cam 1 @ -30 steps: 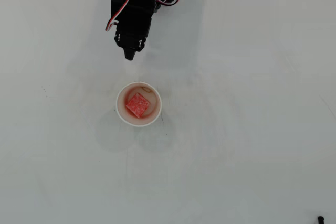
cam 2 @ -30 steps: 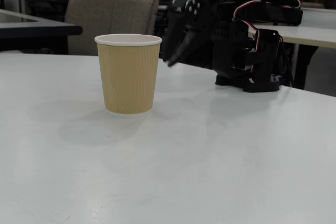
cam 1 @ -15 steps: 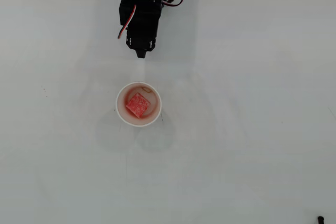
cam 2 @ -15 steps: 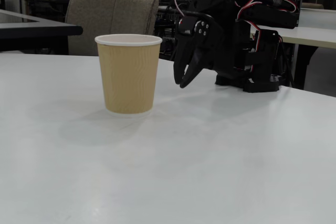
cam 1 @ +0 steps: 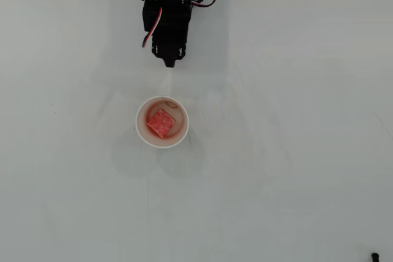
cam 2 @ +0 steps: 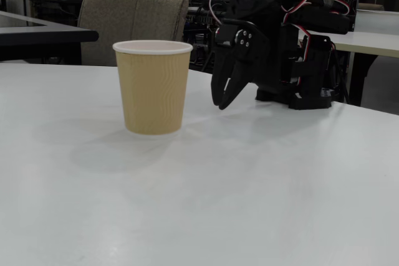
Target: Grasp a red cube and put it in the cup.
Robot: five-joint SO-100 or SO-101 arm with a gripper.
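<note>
The red cube (cam 1: 161, 123) lies inside the cup (cam 1: 182, 133), a round white-rimmed paper cup near the middle of the table in the overhead view. In the fixed view the cup (cam 2: 153, 88) stands upright with a tan ribbed wall, and the cube is hidden inside it. My black gripper (cam 1: 169, 62) is folded back above the cup in the overhead view, clear of it. In the fixed view the gripper (cam 2: 222, 101) points down to the right of the cup, its fingers together and empty.
The white table (cam 1: 295, 170) spreads around the cup. The arm's base (cam 2: 305, 91) stands at the back right in the fixed view. A chair (cam 2: 134, 23) and other tables stand behind. A small dark object (cam 1: 375, 255) lies at the bottom right corner.
</note>
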